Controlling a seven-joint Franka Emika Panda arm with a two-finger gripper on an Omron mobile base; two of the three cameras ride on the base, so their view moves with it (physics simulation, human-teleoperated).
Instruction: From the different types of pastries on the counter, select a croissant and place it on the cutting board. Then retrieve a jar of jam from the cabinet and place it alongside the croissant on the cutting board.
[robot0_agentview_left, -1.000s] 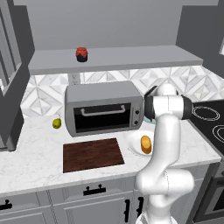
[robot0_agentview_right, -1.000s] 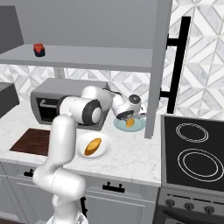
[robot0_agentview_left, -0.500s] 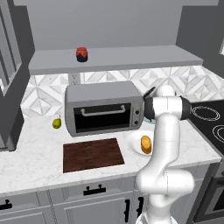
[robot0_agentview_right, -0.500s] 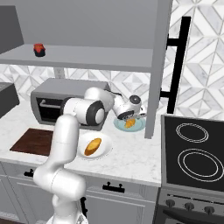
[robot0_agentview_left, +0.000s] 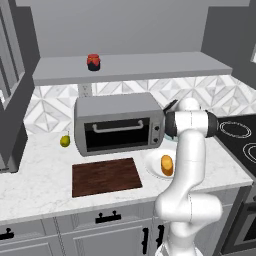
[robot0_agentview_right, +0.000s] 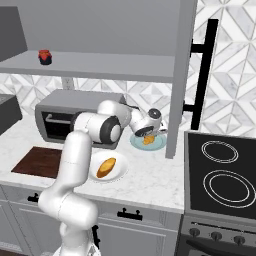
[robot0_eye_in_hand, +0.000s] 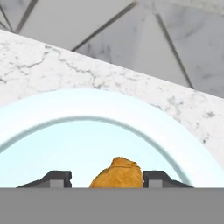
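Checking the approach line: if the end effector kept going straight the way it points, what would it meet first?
Most likely the croissant, lying between the end effector's fingertips on the pale plate; the plate right after. Depth is unclear.

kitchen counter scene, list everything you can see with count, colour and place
croissant: 1, golden-brown, on the pale blue plate, between the jaws
roll: 1, orange-yellow, on a white plate right of the board
cutting board: 1, dark brown, counter front, bare
jar of jam: 1, dark, red lid, on the grey cabinet ledge
toaster oven: 1, silver, behind the board
fruit: 1, yellow-green, left of the oven
stovetop: 1, black, right end
gripper: 1, white, jaws either side of the croissant
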